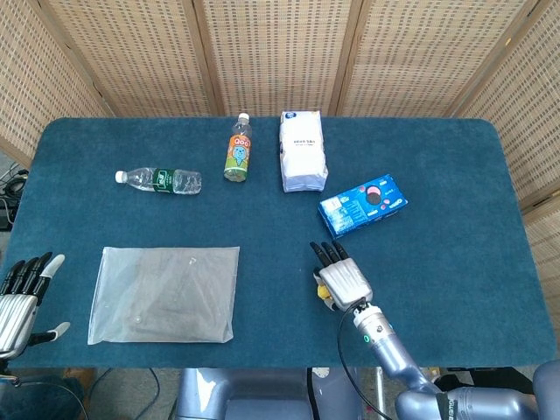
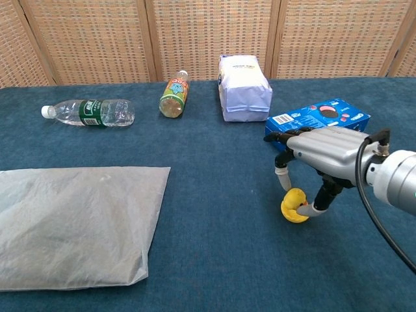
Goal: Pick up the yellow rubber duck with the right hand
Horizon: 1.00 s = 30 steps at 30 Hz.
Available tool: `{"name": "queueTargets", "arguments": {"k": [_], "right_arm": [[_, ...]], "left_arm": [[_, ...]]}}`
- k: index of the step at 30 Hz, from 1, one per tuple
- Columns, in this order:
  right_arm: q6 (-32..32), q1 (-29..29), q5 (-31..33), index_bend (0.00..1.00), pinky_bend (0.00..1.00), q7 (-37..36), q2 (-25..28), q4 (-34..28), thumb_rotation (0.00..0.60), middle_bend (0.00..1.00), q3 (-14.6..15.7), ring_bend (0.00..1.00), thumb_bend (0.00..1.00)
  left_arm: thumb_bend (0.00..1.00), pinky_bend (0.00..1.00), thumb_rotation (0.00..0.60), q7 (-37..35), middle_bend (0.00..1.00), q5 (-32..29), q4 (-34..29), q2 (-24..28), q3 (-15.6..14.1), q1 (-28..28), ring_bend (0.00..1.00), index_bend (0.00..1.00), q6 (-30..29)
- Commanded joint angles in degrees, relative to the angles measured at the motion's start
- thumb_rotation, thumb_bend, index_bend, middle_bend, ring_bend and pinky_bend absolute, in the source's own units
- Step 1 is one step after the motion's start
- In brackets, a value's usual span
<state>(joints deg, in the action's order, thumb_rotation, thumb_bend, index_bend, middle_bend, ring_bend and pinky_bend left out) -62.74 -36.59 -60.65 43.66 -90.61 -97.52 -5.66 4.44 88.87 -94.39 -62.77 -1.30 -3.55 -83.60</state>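
Observation:
The small yellow rubber duck (image 2: 298,197) is pinched between the thumb and a finger of my right hand (image 2: 325,153). Low over the table's front middle, the hand holds the duck down against a small fluted yellow cup (image 2: 290,214). In the head view the right hand (image 1: 343,280) covers most of both, and only a sliver of the duck's yellow (image 1: 323,294) shows at its left side. My left hand (image 1: 22,293) hovers at the table's front left corner, fingers apart, holding nothing.
A blue snack box (image 2: 318,120) lies just behind the right hand. A white bag (image 2: 244,88), an orange drink bottle (image 2: 173,95) and a clear water bottle (image 2: 88,112) lie along the back. A grey plastic pouch (image 2: 71,221) covers the front left.

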Motion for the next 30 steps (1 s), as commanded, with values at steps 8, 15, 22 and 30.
{"name": "queueTargets", "arguments": {"k": [8,15,22,30], "right_arm": [[0.05,-0.53,1.52,0.58,0.00,0.56,-0.75,1.21,0.600,0.00,0.46,0.00,0.25],[-0.21,-0.99,2.68,0.39,0.00,1.16,-1.04,0.94,0.600,0.00,0.20,0.00,0.06],[-1.62,-1.09,2.96,0.35,0.00,2.88,0.75,-2.05,0.600,0.00,0.72,0.00,0.05],[-7.08,2.09,-3.93,0.32,0.00,-2.49,8.46,-10.17,0.600,0.00,0.97,0.00,0.05]], "left_arm": [[0.02,0.00,0.600,0.26,0.00,-0.19,0.05,-0.15,-0.05,-0.19,0.00,0.00,0.38],[0.02,0.00,0.600,0.36,0.00,-0.43,0.08,-0.20,-0.02,-0.25,0.00,0.00,0.52],[0.02,0.00,0.600,-0.13,0.00,-0.42,0.04,0.01,-0.02,-0.27,0.00,0.00,0.45],[0.02,0.00,0.600,-1.04,0.00,-0.53,0.19,0.33,0.12,-0.10,0.00,0.00,-0.04]]}}
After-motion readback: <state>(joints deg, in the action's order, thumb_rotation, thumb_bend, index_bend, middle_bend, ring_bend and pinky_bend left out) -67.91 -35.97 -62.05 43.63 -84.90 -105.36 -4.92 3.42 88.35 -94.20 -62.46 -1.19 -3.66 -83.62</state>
